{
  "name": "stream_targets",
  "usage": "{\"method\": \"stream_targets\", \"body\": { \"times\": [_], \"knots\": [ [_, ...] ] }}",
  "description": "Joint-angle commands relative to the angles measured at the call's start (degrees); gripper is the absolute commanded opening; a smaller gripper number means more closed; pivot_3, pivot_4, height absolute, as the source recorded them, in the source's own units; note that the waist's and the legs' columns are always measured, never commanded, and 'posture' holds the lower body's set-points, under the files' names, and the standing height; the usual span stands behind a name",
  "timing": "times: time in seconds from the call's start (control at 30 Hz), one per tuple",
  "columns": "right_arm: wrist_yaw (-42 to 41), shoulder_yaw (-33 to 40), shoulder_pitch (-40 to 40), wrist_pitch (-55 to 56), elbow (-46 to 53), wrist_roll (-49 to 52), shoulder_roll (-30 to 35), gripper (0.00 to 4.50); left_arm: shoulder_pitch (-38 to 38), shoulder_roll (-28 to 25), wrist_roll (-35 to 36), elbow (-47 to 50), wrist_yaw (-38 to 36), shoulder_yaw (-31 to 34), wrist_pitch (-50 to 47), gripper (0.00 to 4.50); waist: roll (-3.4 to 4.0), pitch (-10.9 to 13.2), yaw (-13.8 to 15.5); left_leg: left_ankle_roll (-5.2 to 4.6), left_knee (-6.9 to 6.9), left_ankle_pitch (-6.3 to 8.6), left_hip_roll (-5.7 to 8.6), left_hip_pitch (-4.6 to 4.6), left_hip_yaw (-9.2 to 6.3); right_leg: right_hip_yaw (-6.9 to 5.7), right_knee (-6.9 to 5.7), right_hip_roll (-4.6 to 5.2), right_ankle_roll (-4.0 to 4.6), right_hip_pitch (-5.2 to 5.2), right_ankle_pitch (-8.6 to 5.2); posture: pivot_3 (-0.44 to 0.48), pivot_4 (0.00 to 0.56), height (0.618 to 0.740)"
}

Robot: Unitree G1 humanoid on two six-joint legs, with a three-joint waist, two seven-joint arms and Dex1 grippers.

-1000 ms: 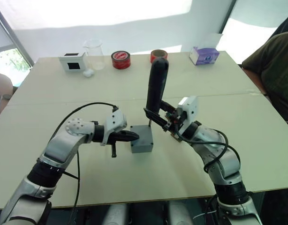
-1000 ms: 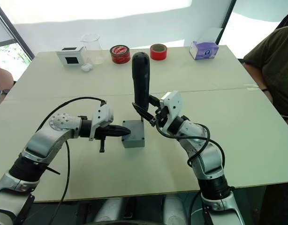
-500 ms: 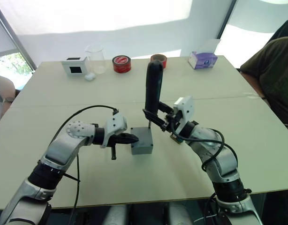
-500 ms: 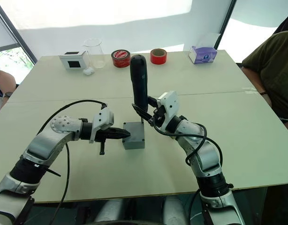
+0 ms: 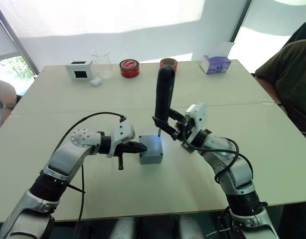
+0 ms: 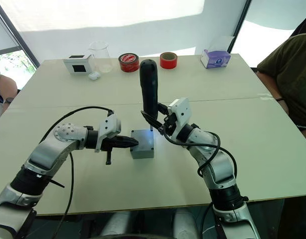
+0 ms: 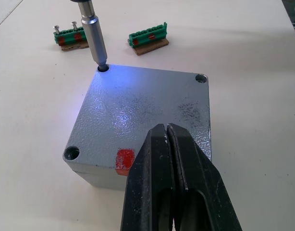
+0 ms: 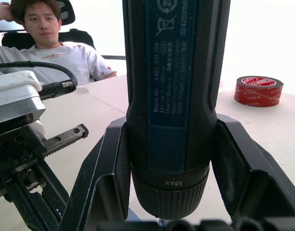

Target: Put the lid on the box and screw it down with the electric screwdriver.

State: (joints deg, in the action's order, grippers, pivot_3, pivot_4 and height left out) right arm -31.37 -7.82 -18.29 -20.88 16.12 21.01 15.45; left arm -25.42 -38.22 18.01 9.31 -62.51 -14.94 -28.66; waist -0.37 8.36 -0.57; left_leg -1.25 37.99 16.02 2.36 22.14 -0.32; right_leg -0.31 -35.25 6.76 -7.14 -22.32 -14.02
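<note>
The right hand [image 6: 160,124] pinches the electric screwdriver [image 6: 149,87] upright, bit in a corner hole of the lid [image 7: 147,110]. The left hand [image 7: 172,159], fingers pressed together, touches the box [image 6: 142,150] near the counter [image 6: 252,124] middle.

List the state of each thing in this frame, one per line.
lid: seated on the box, lit blue at one corner
box: closed, resting on the table
electric screwdriver: upright, bit in a corner hole
left gripper: fingers shut, against the box
right gripper: clamped on the screwdriver
</note>
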Motion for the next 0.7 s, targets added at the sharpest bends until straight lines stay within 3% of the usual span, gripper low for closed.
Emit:
{"method": "stream_targets", "body": {
  "times": [0.03,0.47,0.7],
  "knots": [
    [-0.2,-1.8,3.54,-3.45,-4.55,-2.4,1.89,1.76,0.63,-0.12,-1.12,-0.32,-0.24,-1.35,-1.1,0.0,0.0,0.0,0.01,0.0,0.0,0.0,0.0,0.0,0.0,0.0,0.01,0.01,0.01,0.0,-0.01,0.0,0.15,0.74],
    [-0.34,-0.08,1.9,-4.74,-1.59,-0.65,2.7,1.76,0.43,0.3,-1.15,-0.58,-0.25,-1.44,-1.06,0.0,0.02,0.01,0.1,0.02,-0.1,0.01,-0.01,0.04,-0.05,0.03,0.13,0.18,0.04,-0.01,-0.02,0.0,0.15,0.74],
    [1.5,8.06,-6.48,-13.08,5.49,7.1,5.62,1.76,0.76,0.46,-0.47,-0.56,-0.44,-0.66,-1.22,0.0,0.14,0.17,0.37,0.02,-0.1,0.01,0.0,0.31,-0.06,0.0,0.17,0.33,0.07,-0.26,-0.02,0.0,0.15,0.74]
  ]
}}
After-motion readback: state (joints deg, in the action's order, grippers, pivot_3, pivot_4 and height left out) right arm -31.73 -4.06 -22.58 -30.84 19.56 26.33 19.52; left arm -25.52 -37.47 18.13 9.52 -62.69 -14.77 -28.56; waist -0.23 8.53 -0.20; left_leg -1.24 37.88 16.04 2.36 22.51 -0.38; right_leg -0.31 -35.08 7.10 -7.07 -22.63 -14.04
